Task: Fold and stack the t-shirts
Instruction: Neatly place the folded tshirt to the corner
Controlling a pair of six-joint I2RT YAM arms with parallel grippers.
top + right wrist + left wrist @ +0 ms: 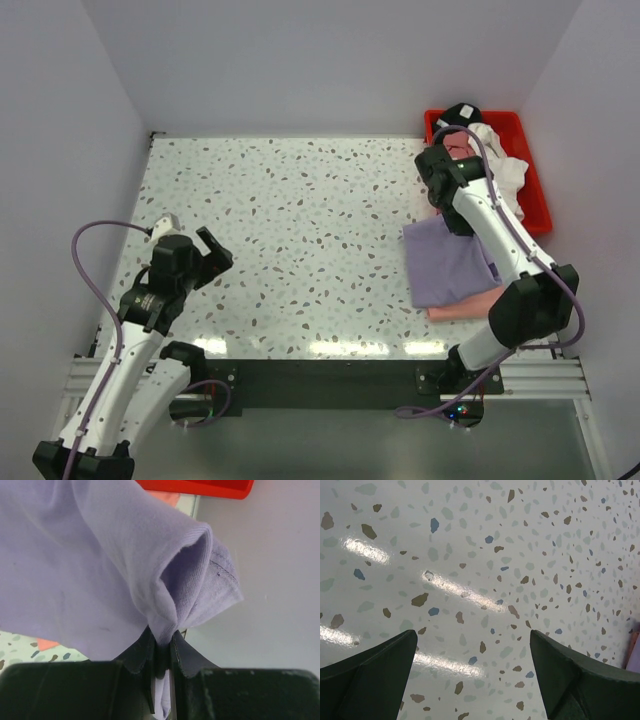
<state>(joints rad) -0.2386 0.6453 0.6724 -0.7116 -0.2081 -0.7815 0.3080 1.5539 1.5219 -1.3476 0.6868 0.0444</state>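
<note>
A lavender-purple t-shirt point(445, 265) lies folded at the table's right side, on top of a salmon-pink t-shirt point(465, 308) whose edge shows below it. My right gripper point(460, 222) is at the lavender shirt's far right corner. In the right wrist view this gripper point(164, 641) is shut on a pinched fold of the lavender cloth point(100, 555), which is lifted and bunched. My left gripper point(218, 258) hovers over bare table at the left. Its jaws stand wide apart point(472, 635) with nothing between them.
A red plastic bin point(540, 200) stands at the back right corner against the wall and holds a white shirt point(505, 165), a black one point(462, 113) and a dusty-rose one point(455, 148). Its edge point(200, 486) shows in the right wrist view. Grey walls surround the speckled table point(300, 220).
</note>
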